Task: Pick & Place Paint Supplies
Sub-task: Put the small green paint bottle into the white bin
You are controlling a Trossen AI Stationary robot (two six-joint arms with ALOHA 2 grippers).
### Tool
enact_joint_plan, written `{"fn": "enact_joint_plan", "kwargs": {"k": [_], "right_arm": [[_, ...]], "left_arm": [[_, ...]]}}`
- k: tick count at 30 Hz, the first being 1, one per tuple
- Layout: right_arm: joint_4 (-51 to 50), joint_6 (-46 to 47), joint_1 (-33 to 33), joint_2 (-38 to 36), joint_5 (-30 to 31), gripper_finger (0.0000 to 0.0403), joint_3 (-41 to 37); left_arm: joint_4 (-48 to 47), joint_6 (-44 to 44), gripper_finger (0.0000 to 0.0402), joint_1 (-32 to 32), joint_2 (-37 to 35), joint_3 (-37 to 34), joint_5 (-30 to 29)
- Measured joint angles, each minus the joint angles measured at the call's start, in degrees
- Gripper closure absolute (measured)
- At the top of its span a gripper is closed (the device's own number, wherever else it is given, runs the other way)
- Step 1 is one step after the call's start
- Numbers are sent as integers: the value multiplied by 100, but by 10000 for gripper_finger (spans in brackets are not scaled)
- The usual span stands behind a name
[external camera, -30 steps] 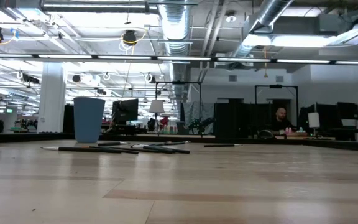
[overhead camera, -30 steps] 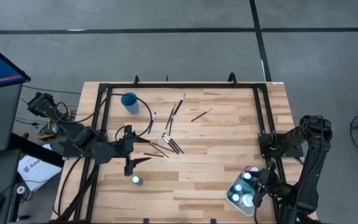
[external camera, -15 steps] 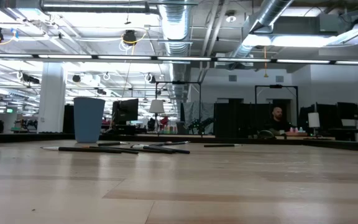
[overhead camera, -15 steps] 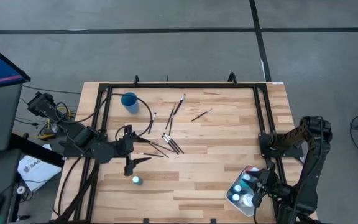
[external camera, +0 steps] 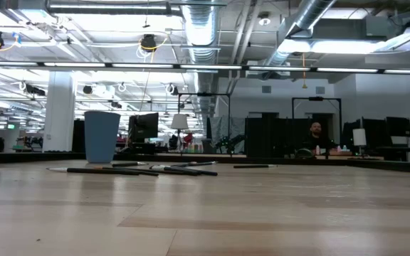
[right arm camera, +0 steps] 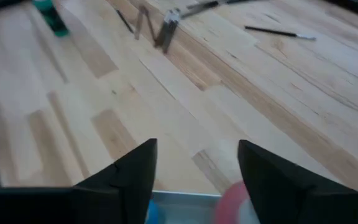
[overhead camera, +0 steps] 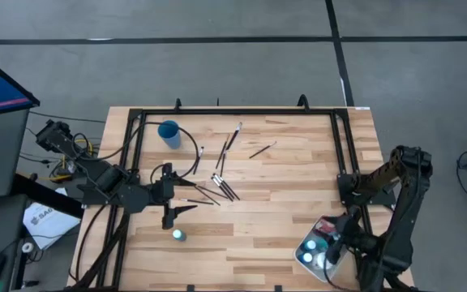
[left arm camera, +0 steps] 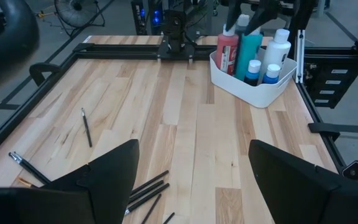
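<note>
While the right gripper [overhead camera: 336, 253] hangs over the white tray [overhead camera: 302, 261] at the table's near-right corner, its fingers [right arm camera: 135, 171] stand apart w/ nothing between them — the right wrist view shows bare wood past the gap, plus the tray rim and a blurred red cap just under the tips. Right arm reaches in from the right edge.

Tray contents, per left wrist view: red bottle [left arm camera: 228, 51], teal bottle [left arm camera: 250, 46], white bottle [left arm camera: 278, 53] and two blue bottles [left arm camera: 252, 72] w/ pale caps, all upright and packed close. From the high view only the caps show clearly.

Left gripper [overhead camera: 171, 211] sits over the table's left-centre, fingers [left arm camera: 114, 180] spread wide, holding nothing. One loose teal bottle [overhead camera: 178, 234] stands on the wood just near-side of this gripper, not touching it — well apart from the tray.

Paintbrushes [overhead camera: 221, 186]: a cluster lies fanned just right of the left gripper, tips near its fingers; others are scattered toward the far side of the table, incl. one [overhead camera: 262, 149] alone near the far-centre. None in the tray, none in a gripper. Exact count hard to tell where they overlap.

Blue cup [overhead camera: 169, 132] stands upright near the far-left corner, apart from the brushes; inside not visible. Low view shows the cup [external camera: 102, 136] and brushes [external camera: 148, 170] flat on the table, w/ a person [external camera: 314, 134] seated far back in the room.
</note>
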Motion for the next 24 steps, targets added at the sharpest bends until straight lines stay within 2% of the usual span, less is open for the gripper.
{"fn": "enact_joint_plan", "kwargs": {"k": [5, 9, 13, 18, 24], "right_arm": [[27, -791, -358, -411, -197, 146, 218], [59, -1868, -732, -646, -195, 143, 682], [220, -2968, -1110, -729, -193, 143, 1128], [510, -4005, -1505, -709, -195, 143, 1316], [772, -4510, -1861, -676, -215, 143, 1316]], "left_arm": [[0, -19, 103, 0, 0, 0, 246], [-102, -168, 103, -53, 0, 0, 1006], [-742, -615, 103, -255, 69, 0, 1582], [-1464, -923, 103, -760, 244, -6, 1801], [-1496, -1119, 103, -1221, 445, -7, 1821]]}}
